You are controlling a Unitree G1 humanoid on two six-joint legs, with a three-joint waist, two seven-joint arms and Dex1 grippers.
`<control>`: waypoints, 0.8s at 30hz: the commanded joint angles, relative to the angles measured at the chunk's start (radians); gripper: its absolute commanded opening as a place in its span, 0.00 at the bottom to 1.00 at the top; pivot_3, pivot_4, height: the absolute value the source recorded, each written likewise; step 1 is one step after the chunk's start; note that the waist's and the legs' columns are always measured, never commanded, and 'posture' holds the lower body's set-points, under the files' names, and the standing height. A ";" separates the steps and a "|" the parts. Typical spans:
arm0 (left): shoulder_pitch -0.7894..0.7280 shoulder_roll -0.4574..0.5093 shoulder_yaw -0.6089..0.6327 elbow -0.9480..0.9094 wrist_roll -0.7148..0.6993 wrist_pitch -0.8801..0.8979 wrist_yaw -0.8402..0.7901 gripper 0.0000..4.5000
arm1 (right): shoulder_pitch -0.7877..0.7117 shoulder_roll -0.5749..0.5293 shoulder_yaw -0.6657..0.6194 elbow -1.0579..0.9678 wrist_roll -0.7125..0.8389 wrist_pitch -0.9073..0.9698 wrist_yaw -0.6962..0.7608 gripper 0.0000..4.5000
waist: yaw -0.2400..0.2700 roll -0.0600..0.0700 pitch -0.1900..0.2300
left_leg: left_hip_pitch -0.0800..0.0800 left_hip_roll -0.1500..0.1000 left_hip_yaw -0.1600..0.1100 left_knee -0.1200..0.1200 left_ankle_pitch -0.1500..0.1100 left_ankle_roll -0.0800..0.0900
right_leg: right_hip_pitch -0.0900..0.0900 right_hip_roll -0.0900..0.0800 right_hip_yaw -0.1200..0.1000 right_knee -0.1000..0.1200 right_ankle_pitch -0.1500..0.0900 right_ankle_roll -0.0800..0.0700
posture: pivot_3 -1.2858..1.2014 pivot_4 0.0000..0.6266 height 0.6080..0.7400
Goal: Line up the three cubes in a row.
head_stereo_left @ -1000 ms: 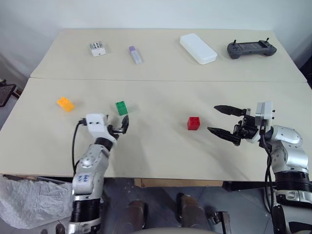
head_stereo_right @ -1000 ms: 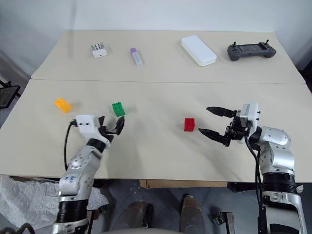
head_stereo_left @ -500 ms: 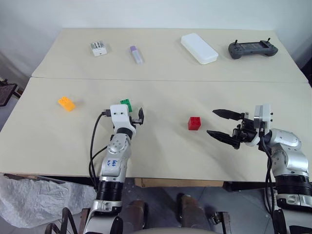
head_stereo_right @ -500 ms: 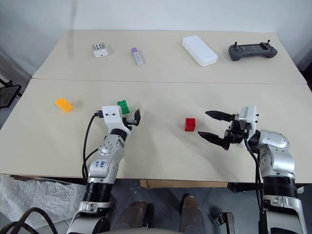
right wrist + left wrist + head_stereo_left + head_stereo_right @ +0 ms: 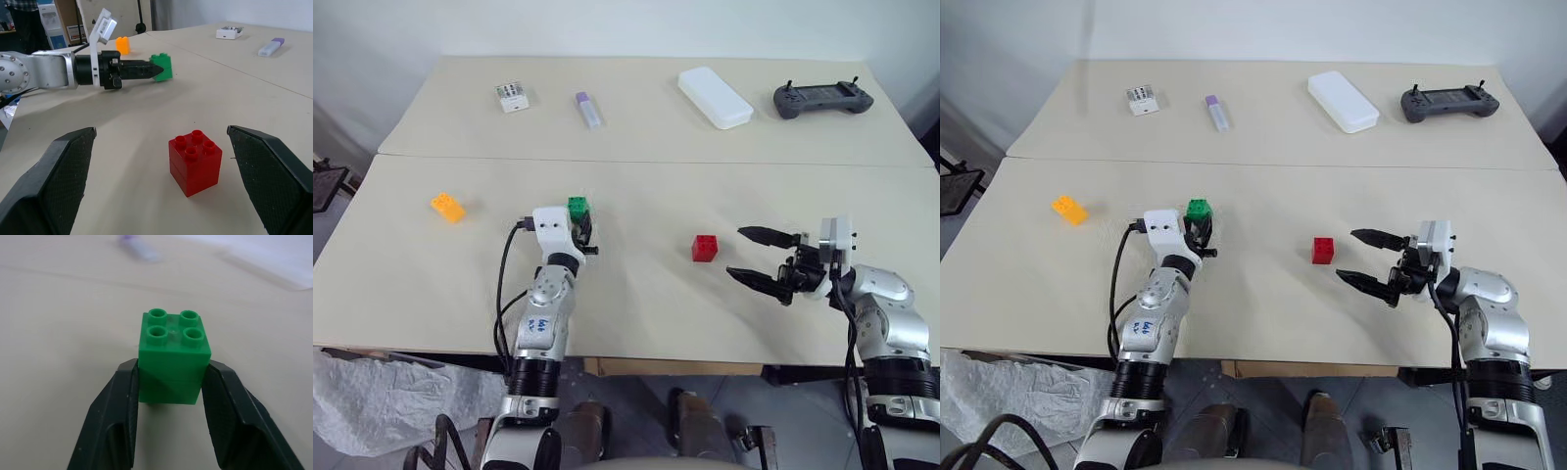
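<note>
Matte beige table [image 5: 636, 294], studded green plastic cube [image 5: 173, 355] clamped in left hand [image 5: 171, 396], right hand [image 5: 161, 171] agape.

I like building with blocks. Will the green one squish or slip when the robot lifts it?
Probably no squishing: the green cube looks like hard plastic. It likely won't slip either, since the left hand presses flat sides squarely.
</note>
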 commanded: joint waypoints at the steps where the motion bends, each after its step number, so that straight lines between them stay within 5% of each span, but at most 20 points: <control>1: 0.009 0.172 -0.001 -0.015 -0.112 -0.055 -0.375 0.39 | 0.035 -0.029 -0.044 -0.063 0.035 0.013 -0.006 1.00 | -0.002 0.000 0.000 | 0.000 0.000 0.000 0.000 0.000 0.000 | 0.000 0.000 0.000 0.000 0.000 0.000 | 0.52 0.24 1.00; 7: -0.083 0.410 -0.055 0.157 -0.161 -0.180 -0.898 0.39 | 0.152 -0.076 -0.107 -0.137 0.059 0.025 -0.018 1.00 | 0.003 0.001 0.000 | 0.000 0.000 0.000 0.000 0.000 0.000 | 0.000 0.000 0.000 0.000 0.000 0.000 | 0.52 0.24 1.00; 11: -0.232 0.409 -0.134 0.386 -0.097 -0.308 -1.101 0.39 | 0.222 -0.086 -0.142 -0.170 0.069 0.017 -0.023 1.00 | 0.008 0.001 0.000 | 0.000 -0.001 -0.002 0.000 0.001 0.002 | 0.003 -0.002 -0.002 -0.002 0.001 0.001 | 0.52 0.24 1.00; 17: -0.485 0.321 -0.184 0.838 0.035 -0.501 -1.142 0.39 | 0.290 -0.077 -0.164 -0.241 0.100 0.038 -0.042 1.00 | -0.005 0.000 0.000 | 0.000 -0.003 -0.001 0.000 0.001 0.004 | 0.005 -0.001 -0.003 -0.008 0.003 0.004 | 0.52 0.24 1.00; 24: -0.608 0.272 -0.180 1.067 0.106 -0.567 -1.155 0.39 | 0.360 -0.079 -0.191 -0.328 0.130 0.071 -0.080 1.00 | -0.005 -0.002 0.001 | -0.001 -0.002 0.000 0.000 0.001 0.004 | 0.004 0.000 -0.002 -0.007 0.003 0.004 | 0.52 0.24 1.00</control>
